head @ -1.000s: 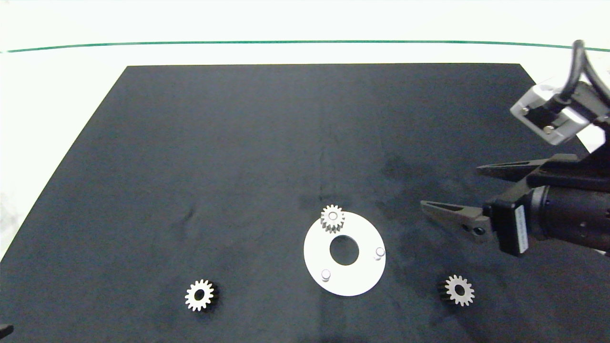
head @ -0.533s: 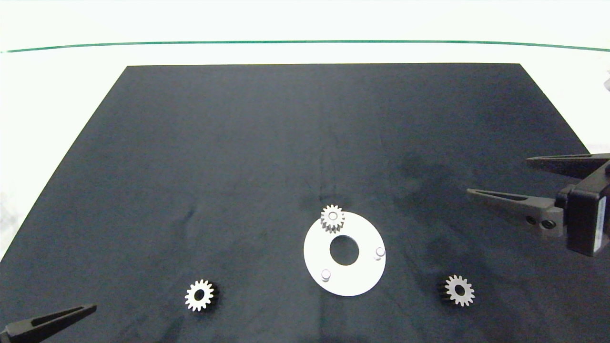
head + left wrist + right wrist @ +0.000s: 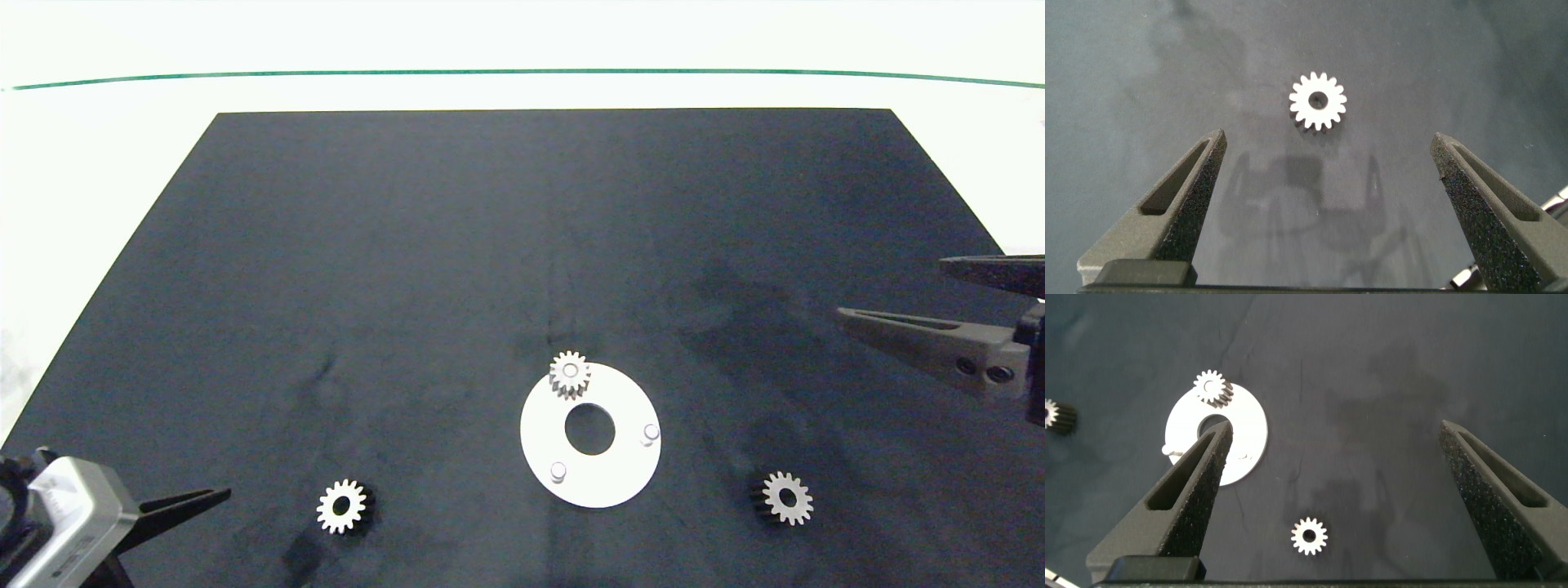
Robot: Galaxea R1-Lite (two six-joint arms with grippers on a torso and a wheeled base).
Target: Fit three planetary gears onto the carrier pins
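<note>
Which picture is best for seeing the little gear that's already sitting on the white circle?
The head view: the seated gear sits unblocked on the white disc, looked down on from above. The right wrist view shows it too, but slanted and beside one finger of the right gripper. The left wrist view misses it.

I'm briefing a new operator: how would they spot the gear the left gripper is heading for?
Start at the white disc near the black mat's front edge. Lying flat on the mat to the disc's left is the gear, just ahead of the open left gripper. Unlike the others, it is neither on a pin nor right of the disc.
</note>
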